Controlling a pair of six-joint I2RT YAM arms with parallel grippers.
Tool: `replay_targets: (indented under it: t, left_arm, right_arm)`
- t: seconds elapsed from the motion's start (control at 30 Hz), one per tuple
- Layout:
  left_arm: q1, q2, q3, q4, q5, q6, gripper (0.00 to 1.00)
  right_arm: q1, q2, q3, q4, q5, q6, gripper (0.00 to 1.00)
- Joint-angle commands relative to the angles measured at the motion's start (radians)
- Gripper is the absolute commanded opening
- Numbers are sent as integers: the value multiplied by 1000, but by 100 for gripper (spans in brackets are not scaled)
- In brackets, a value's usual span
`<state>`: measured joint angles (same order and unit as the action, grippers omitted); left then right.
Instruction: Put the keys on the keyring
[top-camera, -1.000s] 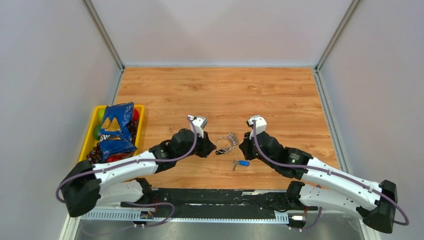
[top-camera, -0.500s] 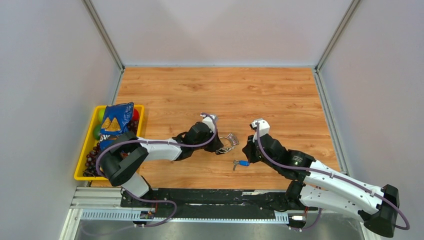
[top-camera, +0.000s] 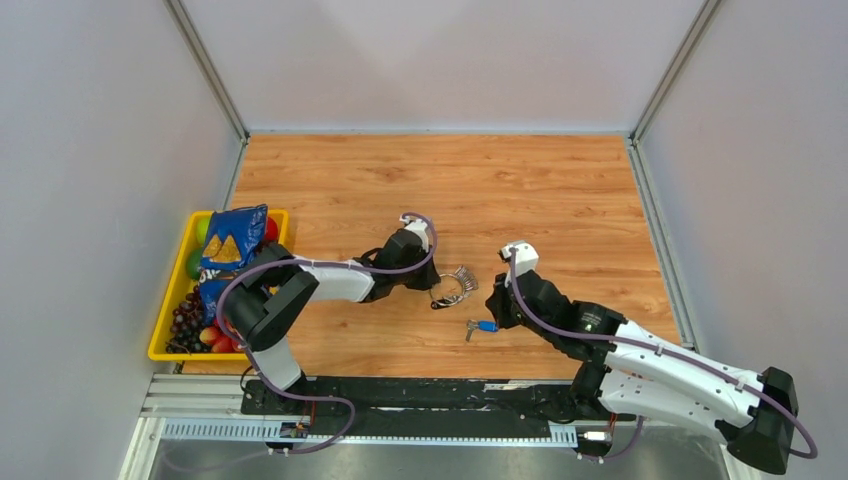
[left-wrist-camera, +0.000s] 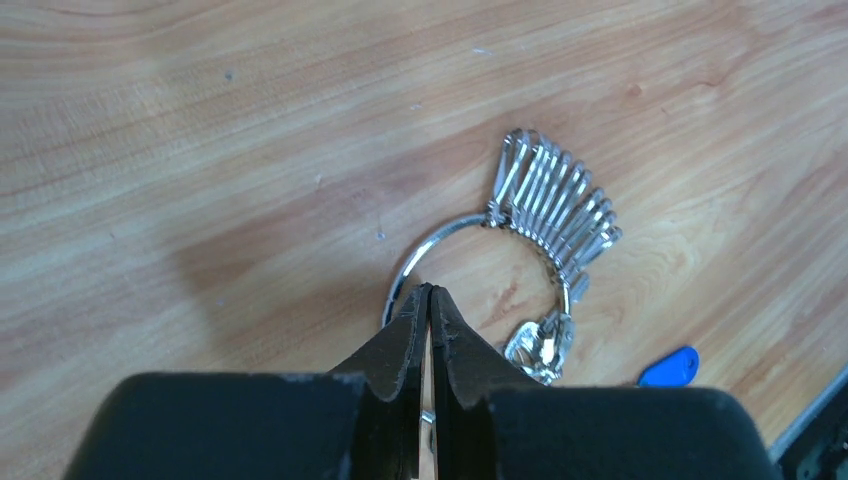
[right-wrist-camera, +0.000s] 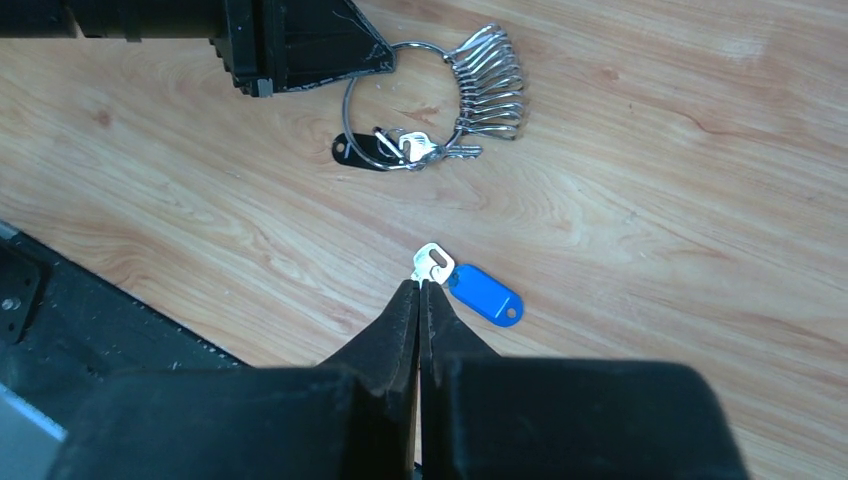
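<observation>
The keyring (top-camera: 449, 289) lies flat on the wood, a thin silver ring (left-wrist-camera: 412, 258) carrying a fan of silver clips (left-wrist-camera: 555, 205), small silver keys (right-wrist-camera: 415, 148) and a black-headed key (right-wrist-camera: 355, 152). My left gripper (left-wrist-camera: 428, 292) is shut just over the ring's wire at its left side (top-camera: 432, 287). A silver key (right-wrist-camera: 433, 262) with a blue tag (right-wrist-camera: 485, 293) lies apart from the ring, toward the front (top-camera: 480, 327). My right gripper (right-wrist-camera: 420, 285) is shut, its tips pointing at that key's head from above; the key rests on the table.
A yellow tray (top-camera: 165, 352) at the left edge holds a blue snack bag (top-camera: 232, 255), grapes (top-camera: 185, 320) and fruit. A black rail (top-camera: 430, 395) runs along the near table edge. Grey walls close in the sides and back.
My left arm swung its elbow back and brought its closed jaws down by the ring. My right gripper slid down toward the blue-tagged key. Ring and key have stayed in place.
</observation>
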<state>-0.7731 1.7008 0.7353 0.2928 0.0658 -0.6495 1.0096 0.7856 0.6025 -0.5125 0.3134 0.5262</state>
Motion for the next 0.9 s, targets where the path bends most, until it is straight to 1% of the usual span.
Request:
replay_targets:
  t: [0.0, 0.03, 0.13, 0.27, 0.37, 0.5, 0.6, 0.7, 0.77, 0.87]
  left_arm:
    - [20, 36, 81, -101, -58, 64, 8]
    - [24, 49, 101, -114, -89, 71, 8]
    - [51, 78, 139, -167, -118, 96, 8]
    - [81, 118, 197, -210, -173, 133, 8]
    - [98, 153, 271, -225, -193, 167, 8]
    - [114, 204, 385, -249, -200, 232, 9]
    - [117, 228, 437, -255, -168, 255, 8]
    - [117, 206, 421, -222, -115, 266, 8]
    - [117, 162, 370, -187, -79, 266, 10]
    - [117, 53, 284, -167, -9, 249, 13]
  right_arm:
    - [-21, 62, 12, 47, 41, 39, 2]
    - [-28, 80, 13, 55, 40, 41, 4]
    - [-50, 109, 13, 81, 26, 40, 10]
    - [-88, 118, 7, 113, 17, 40, 20]
    - [-133, 151, 3, 144, 6, 39, 25]
    - [-180, 228, 0, 234, -97, 20, 27]
    - [-197, 294, 9, 281, -151, -3, 32]
    - [-210, 364, 34, 316, -187, -33, 40]
    - [-212, 406, 52, 342, -210, -47, 42]
    - [-216, 483, 95, 376, -242, -75, 42]
